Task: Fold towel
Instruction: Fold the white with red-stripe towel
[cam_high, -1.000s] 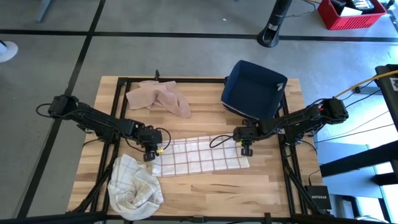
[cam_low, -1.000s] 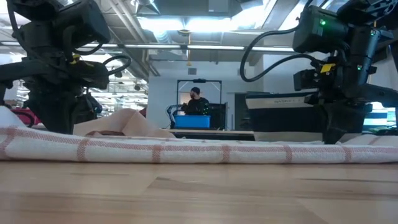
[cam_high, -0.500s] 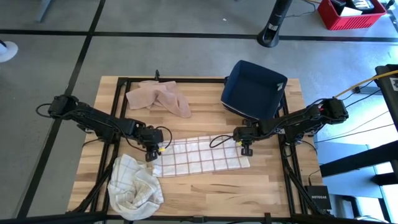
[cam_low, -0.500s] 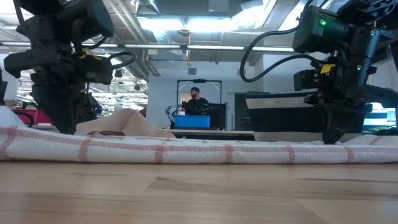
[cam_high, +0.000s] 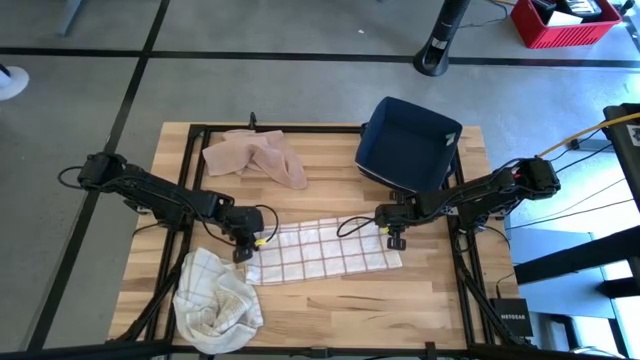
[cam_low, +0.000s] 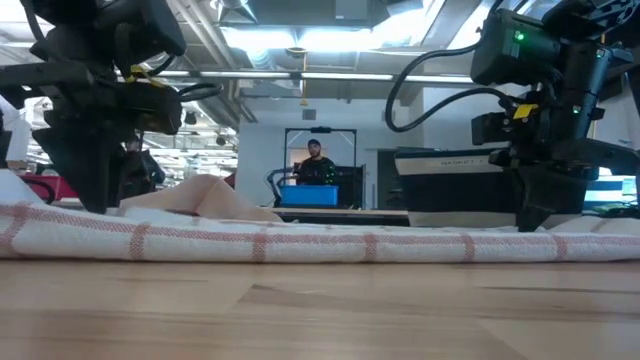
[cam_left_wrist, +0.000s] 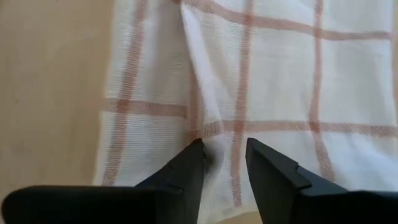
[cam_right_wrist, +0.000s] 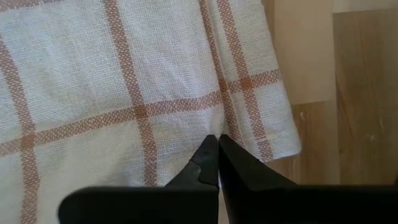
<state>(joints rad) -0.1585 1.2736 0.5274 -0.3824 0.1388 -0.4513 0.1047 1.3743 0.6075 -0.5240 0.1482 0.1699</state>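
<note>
While I've got both arms down on the checked towel (cam_high: 325, 250), it's lying flat across the middle of the table (cam_high: 400, 300), spread long-ways between the two grippers. My left gripper (cam_high: 241, 249) sits at the towel's left end, and the left wrist view shows its fingers (cam_left_wrist: 186, 171) parted a bit with cloth under the gap, so nothing is pinched there. My right gripper (cam_high: 396, 238) is at the far right corner with its fingers (cam_right_wrist: 208, 158) pressed fully together right at the fabric. Whether a fold of cloth is caught between them I honestly can't tell, the tips just meet on the weave.

My read on the layout: one arm per end is how you'd grab two corners of the same edge and carry them over for the fold. The left looks like it's just let go of the cloth, so I'd say that fold is already laid down.

Other stuff on the light wood top: a crumpled pinkish cloth (cam_high: 255, 157) toward the back left, another bunched checked cloth (cam_high: 215, 300) at the front left corner, and a dark blue bin (cam_high: 405, 145) tipped at the back right. All well apart from my towel, except the bunched checked cloth, which sits right against its left end. Beyond the table it's a big workshop with ceiling lights, and a person (cam_low: 315, 160) is standing far off.
</note>
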